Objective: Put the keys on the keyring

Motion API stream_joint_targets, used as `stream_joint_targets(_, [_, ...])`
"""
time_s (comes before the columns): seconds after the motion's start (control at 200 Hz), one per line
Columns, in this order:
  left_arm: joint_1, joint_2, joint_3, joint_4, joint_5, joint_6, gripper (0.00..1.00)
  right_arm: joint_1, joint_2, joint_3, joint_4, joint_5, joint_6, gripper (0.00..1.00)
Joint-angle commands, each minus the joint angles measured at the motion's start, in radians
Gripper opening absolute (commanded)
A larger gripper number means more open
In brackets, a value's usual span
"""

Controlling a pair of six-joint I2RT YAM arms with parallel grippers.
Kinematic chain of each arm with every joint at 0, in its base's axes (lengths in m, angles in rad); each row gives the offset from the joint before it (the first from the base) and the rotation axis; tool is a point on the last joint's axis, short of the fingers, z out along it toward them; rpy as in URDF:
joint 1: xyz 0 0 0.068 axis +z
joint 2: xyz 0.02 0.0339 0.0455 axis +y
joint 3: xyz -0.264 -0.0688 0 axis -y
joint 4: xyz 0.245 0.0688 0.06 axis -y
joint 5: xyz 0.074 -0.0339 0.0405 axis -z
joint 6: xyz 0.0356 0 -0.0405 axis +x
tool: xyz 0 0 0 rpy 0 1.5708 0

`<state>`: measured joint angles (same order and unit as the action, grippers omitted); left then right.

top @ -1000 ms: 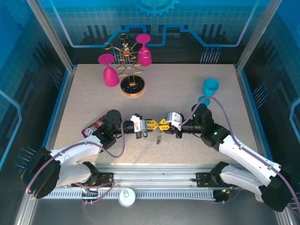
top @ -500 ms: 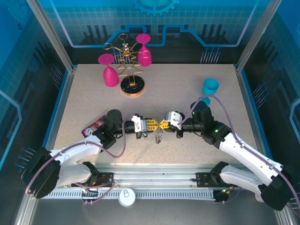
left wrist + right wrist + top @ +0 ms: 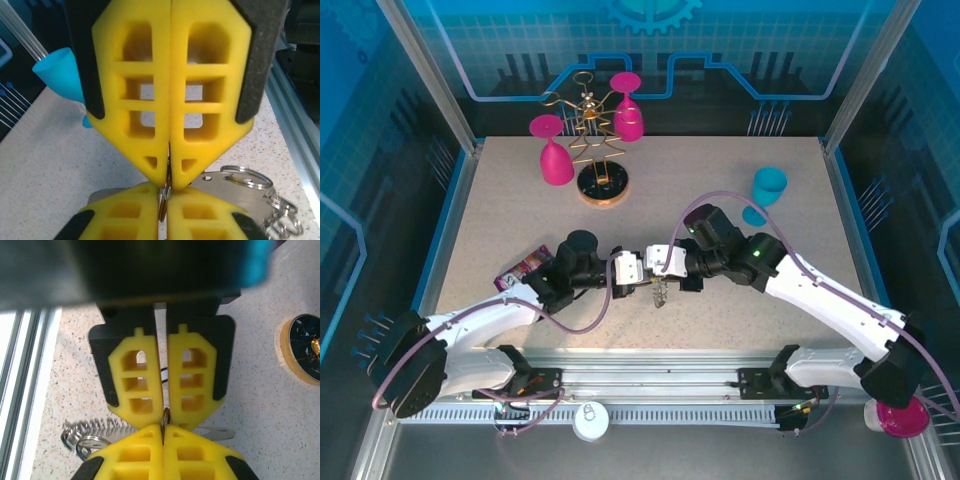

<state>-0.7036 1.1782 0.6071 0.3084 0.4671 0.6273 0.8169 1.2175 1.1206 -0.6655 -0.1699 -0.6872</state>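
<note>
Position: left gripper and right gripper meet tip to tip at the near centre of the table. Left gripper is fully closed, pinching a thin metal loop of the keyring. Right gripper is closed on the same loop from the opposite side. Remaining coils and small rings lie on the table just near of the tips. One flat silver key lies beside them.

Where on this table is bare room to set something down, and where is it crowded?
Free: the wide middle between the gold rack's base and the teal glass; also the left strip between the rack and the purple packet. Crowded: near centre, where left claw and right claw meet over the keys.
</note>
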Motion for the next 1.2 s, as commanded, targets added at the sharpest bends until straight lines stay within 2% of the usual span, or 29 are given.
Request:
stream_joint_targets(0.0, [0.000, 0.001, 0.028, 0.011, -0.020, 0.015, 0.01, 0.031, 0.006, 0.034, -0.064, -0.017, -0.024, 0.00])
stream_joint_targets(0.13, [0.001, -0.013, 0.015, 0.034, -0.013, 0.014, 0.00, 0.008, -0.039, -0.015, 0.017, -0.053, 0.029, 0.00])
stream_joint_targets(0.195, [0.001, -0.024, -0.001, 0.060, -0.004, 0.012, 0.00, -0.031, -0.090, -0.063, 0.088, -0.091, 0.077, 0.24])
stream_joint_targets(0.225, [0.002, -0.029, -0.010, 0.079, 0.002, 0.009, 0.00, -0.053, -0.115, -0.087, 0.124, -0.115, 0.100, 0.33])
stream_joint_targets(0.265, [0.001, -0.033, -0.020, 0.099, 0.008, 0.006, 0.00, -0.088, -0.155, -0.126, 0.174, -0.148, 0.137, 0.37])
stream_joint_targets(0.35, [0.001, -0.040, -0.033, 0.130, 0.027, 0.001, 0.00, -0.150, -0.203, -0.193, 0.248, -0.217, 0.212, 0.39])
stream_joint_targets(0.585, [0.002, -0.042, -0.040, 0.151, 0.060, -0.001, 0.00, -0.162, -0.228, -0.263, 0.300, -0.250, 0.289, 0.38])
stream_joint_targets(1.016, [0.001, -0.040, -0.038, 0.163, 0.046, -0.020, 0.00, -0.162, -0.176, -0.247, 0.300, -0.293, 0.305, 0.29])
stream_joint_targets(1.071, [0.002, -0.040, -0.038, 0.167, 0.047, -0.023, 0.00, -0.162, -0.171, -0.246, 0.294, -0.288, 0.303, 0.24])
stream_joint_targets(1.166, [0.002, -0.040, -0.039, 0.166, 0.046, -0.022, 0.00, -0.164, -0.164, -0.222, 0.275, -0.269, 0.289, 0.00])
stream_joint_targets(1.196, [0.003, -0.042, -0.040, 0.166, 0.045, -0.021, 0.00, -0.166, -0.164, -0.217, 0.267, -0.265, 0.286, 0.00])
